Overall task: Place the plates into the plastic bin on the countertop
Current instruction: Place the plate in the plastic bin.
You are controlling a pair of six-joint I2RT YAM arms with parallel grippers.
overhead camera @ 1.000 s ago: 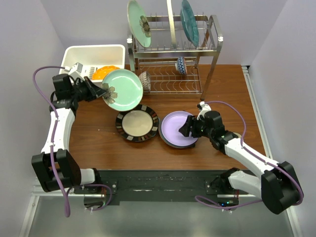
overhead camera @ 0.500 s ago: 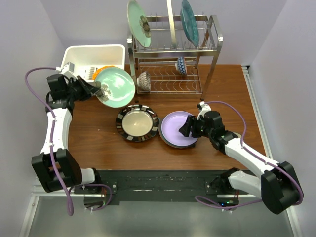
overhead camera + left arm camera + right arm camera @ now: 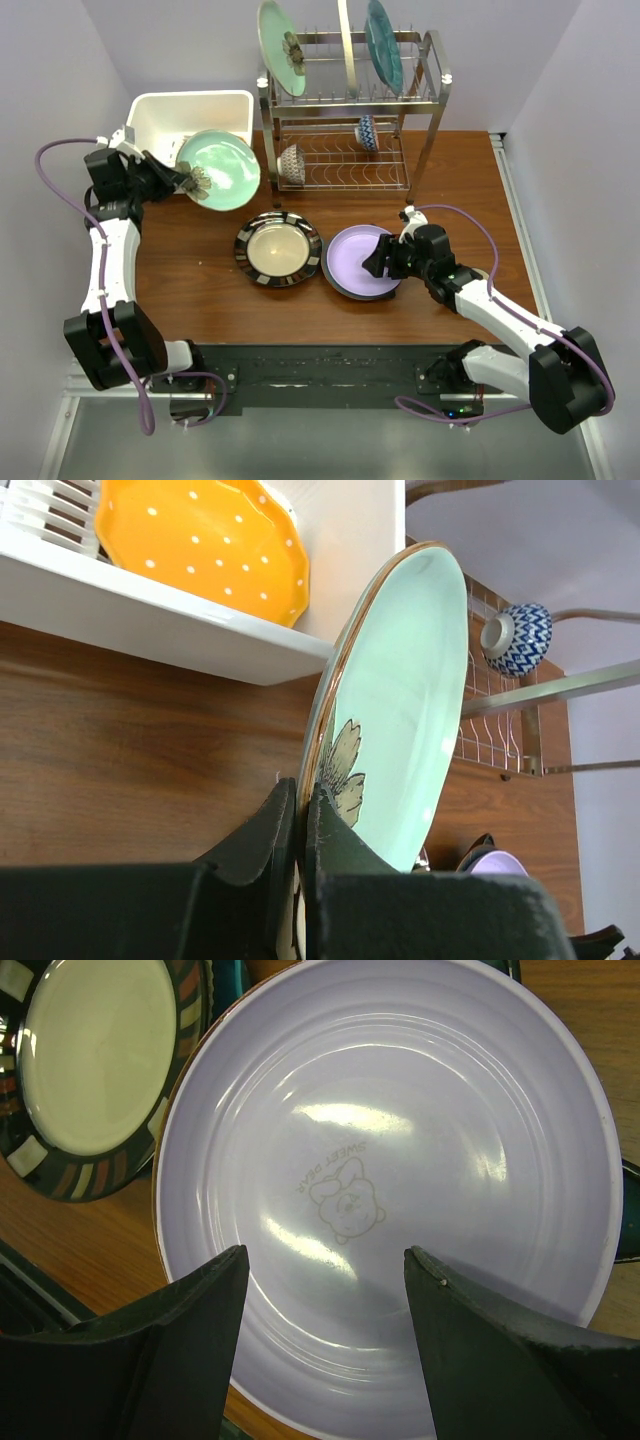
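Note:
My left gripper [image 3: 193,180] [image 3: 300,800] is shut on the rim of a pale green plate with a brown flower motif [image 3: 222,170] [image 3: 410,700]. It holds the plate tilted on edge above the near right corner of the white plastic bin [image 3: 190,100] [image 3: 150,620]. An orange dotted plate [image 3: 200,540] lies inside the bin. My right gripper [image 3: 378,258] [image 3: 325,1270] is open just above the lavender plate [image 3: 352,270] [image 3: 400,1140], its jaws apart over the plate's right side. The black-striped plate with a cream centre [image 3: 278,250] [image 3: 90,1060] lies to its left.
A steel wire dish rack [image 3: 350,110] stands at the back. It holds another pale green flower plate [image 3: 282,45], a teal plate [image 3: 384,45] and two small patterned bowls [image 3: 293,160] [image 3: 367,130]. A dark plate edge [image 3: 628,1210] shows under the lavender plate.
My left gripper has moved left and back with the pale green flower plate, from above the table to the bin's near right corner. The right arm has not moved.

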